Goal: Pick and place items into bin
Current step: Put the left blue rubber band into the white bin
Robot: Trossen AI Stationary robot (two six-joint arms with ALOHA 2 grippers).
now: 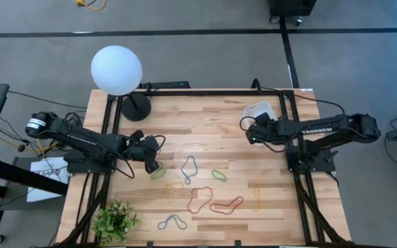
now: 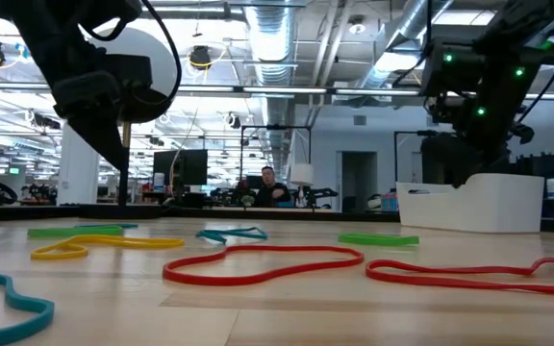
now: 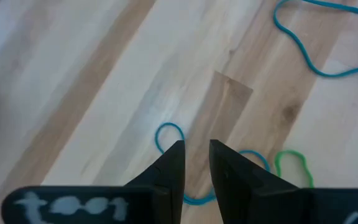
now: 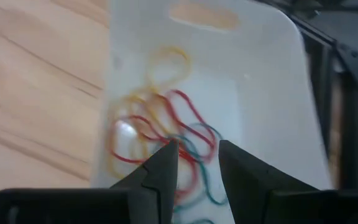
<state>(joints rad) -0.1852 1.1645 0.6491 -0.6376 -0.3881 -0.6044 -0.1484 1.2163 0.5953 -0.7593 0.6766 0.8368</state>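
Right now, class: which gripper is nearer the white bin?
Right. The right gripper hovers at the bin, above the bands inside. The left gripper is across the table, by a green band.

Bin [image 1: 259,109] partly behind right end effector [image 1: 248,131]

bin [image 1: 262,110] sits at the counter's [image 1: 212,131] back right with some bands [image 4: 160,130] in it, loose bands [image 1: 216,205] across the front middle, lamp [image 1: 117,70] back left, plant [image 1: 116,220] front left
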